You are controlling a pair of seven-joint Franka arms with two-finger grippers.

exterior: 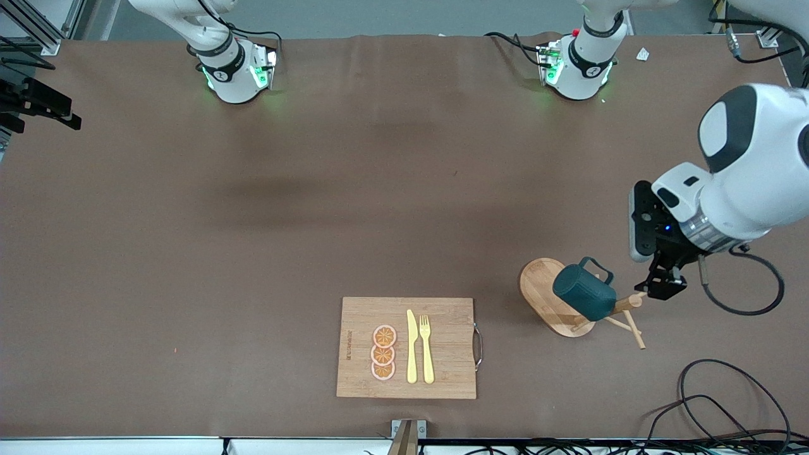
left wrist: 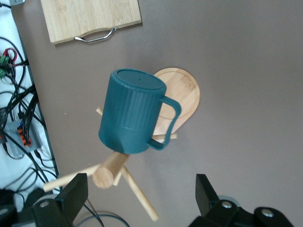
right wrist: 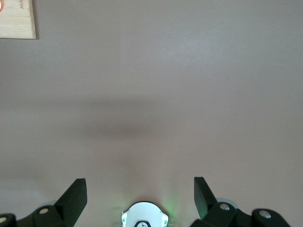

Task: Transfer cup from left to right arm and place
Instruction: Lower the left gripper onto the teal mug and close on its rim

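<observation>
The dark teal cup [exterior: 584, 292] hangs mouth-down and tilted on a peg of a wooden mug stand [exterior: 543, 284] near the left arm's end of the table. In the left wrist view the cup [left wrist: 130, 111] shows its ribbed side and loop handle, above the stand's round base [left wrist: 182, 92]. My left gripper [exterior: 660, 287] is open and empty beside the tip of the stand's post [left wrist: 109, 172], which lies beyond its spread fingers [left wrist: 75, 191]. My right gripper [right wrist: 140, 182] is open and empty, high over bare table near its own base, and shows at the left edge of the front view.
A wooden board [exterior: 452, 354] with a metal handle lies near the front camera, carrying a yellow knife [exterior: 411, 347], a yellow fork [exterior: 427, 347] and orange slices [exterior: 383, 352]. Black cables [exterior: 727, 404] lie at the table's corner by the left arm's end.
</observation>
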